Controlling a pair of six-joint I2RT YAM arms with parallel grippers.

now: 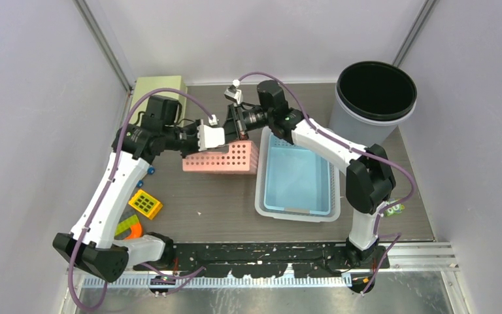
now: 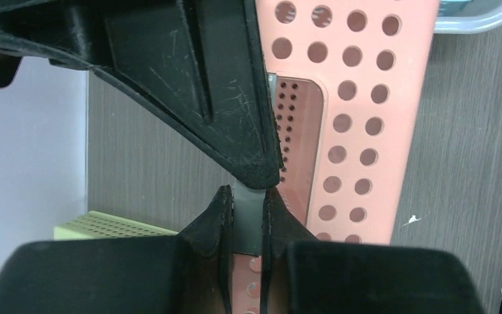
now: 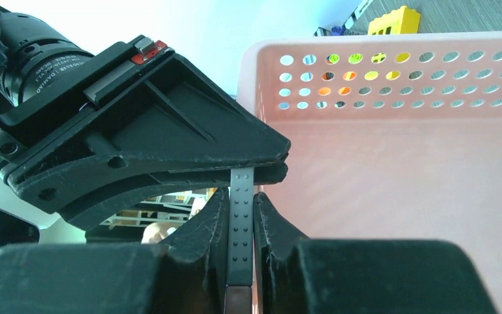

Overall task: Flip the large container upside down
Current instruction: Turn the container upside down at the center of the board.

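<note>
Left gripper (image 2: 247, 191) and right gripper (image 3: 240, 191) each pinched shut on the thin grey handle of the pink basket (image 1: 225, 160), which lies tilted just beyond their fingertips; unequal wrist rotation could likely twist that handle from either narrow pinch, dropping the basket.

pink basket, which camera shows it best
The top external view: it shows nearly the whole basket, beside the blue bin. The left wrist shows only a holed wall close up, the right wrist only its inside and far wall.
</note>
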